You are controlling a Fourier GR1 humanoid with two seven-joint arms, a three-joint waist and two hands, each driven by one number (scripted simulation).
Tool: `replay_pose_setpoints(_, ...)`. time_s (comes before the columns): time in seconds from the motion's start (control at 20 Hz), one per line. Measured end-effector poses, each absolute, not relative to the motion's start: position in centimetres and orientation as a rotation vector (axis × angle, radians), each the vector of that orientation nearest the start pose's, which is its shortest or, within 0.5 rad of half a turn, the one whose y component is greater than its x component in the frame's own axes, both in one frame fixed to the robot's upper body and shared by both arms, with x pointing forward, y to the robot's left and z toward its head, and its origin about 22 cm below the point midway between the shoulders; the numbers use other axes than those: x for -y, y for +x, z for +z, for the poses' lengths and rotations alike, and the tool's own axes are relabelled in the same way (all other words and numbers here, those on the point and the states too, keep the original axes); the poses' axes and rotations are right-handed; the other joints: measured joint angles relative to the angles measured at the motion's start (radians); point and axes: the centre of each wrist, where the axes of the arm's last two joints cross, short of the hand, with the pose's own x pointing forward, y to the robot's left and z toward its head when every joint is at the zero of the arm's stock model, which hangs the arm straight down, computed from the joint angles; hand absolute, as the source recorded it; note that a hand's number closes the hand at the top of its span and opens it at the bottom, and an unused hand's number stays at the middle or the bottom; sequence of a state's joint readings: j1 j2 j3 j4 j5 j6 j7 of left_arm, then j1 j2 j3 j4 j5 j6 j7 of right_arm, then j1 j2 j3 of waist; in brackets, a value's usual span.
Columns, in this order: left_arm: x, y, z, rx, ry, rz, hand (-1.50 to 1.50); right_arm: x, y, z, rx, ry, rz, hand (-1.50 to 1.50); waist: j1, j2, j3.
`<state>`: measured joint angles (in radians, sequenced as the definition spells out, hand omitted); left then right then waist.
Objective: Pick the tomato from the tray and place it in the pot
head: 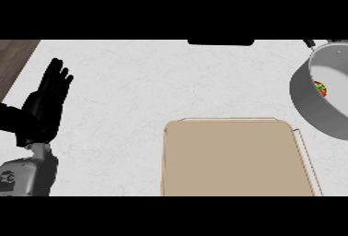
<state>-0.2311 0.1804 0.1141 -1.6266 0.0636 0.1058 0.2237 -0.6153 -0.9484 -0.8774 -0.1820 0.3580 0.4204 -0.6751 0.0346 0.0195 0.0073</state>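
Nearest us, at the lower left, we see the grey forearm (pixel 31 175) leading up to the left robot hand (pixel 48 103), which rests released near the left edge with its fingers straight and pointing up, grasping nothing. Moving right across the pale worktop (pixel 170 78), we find the tan tray (pixel 234 159) lying flat at the lower middle. At the far right we see the grey pot (pixel 319 108), partly cut by the edge, and the tomato (pixel 321 88) lies inside it against its inner wall, apart from the tray.
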Motion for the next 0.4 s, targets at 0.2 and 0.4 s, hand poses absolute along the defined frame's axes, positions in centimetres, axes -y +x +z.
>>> replay_pose_setpoints(0.2,-27.0,28.9,8.2,1.635,0.172,0.048,0.0,59.7,22.8,10.2,1.687,-0.575,-0.064,-1.5,0.0,0.0,0.001)
replay_pose_setpoints(0.4,-27.0,29.0,8.8,1.631,0.164,0.045,0.0,60.4,21.9,10.7,1.676,-0.594,-0.056,-1.5,0.001,-0.001,0.002)
